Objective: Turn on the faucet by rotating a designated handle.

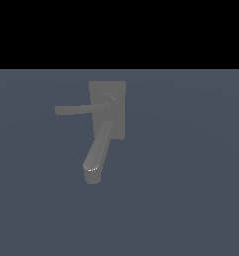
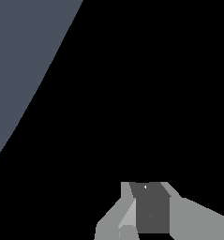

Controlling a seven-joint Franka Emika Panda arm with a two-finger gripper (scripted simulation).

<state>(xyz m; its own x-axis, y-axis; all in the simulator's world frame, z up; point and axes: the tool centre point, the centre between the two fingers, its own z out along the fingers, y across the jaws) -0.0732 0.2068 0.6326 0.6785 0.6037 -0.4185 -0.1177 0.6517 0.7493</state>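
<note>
Fingers (image 2: 188, 220): on my wrist feed, pale grey, blocky and flat-faced.
Between them: I see a darker grey panel.

Count from the exterior view: one faucet (image 1: 107, 110) is showing, sitting on one flat blue-grey floor surface (image 1: 191, 190).

The faucet is breaking down into four parts, counted against its base:
- one rectangular block base (image 1: 117, 92);
- one small round hub (image 1: 109, 100), lying on the base's face;
- one handle (image 1: 73, 109), a thin bar reaching out from the hub toward the exterior view's left of the base;
- one thick spout (image 1: 97, 152), running from the base toward the lower edge, ending in one rounded tip.

Count from the wrist view: one gripper (image 2: 148, 211) is appearing, with two light grey fingers (image 2: 193, 220) flanking one darker panel.
</note>
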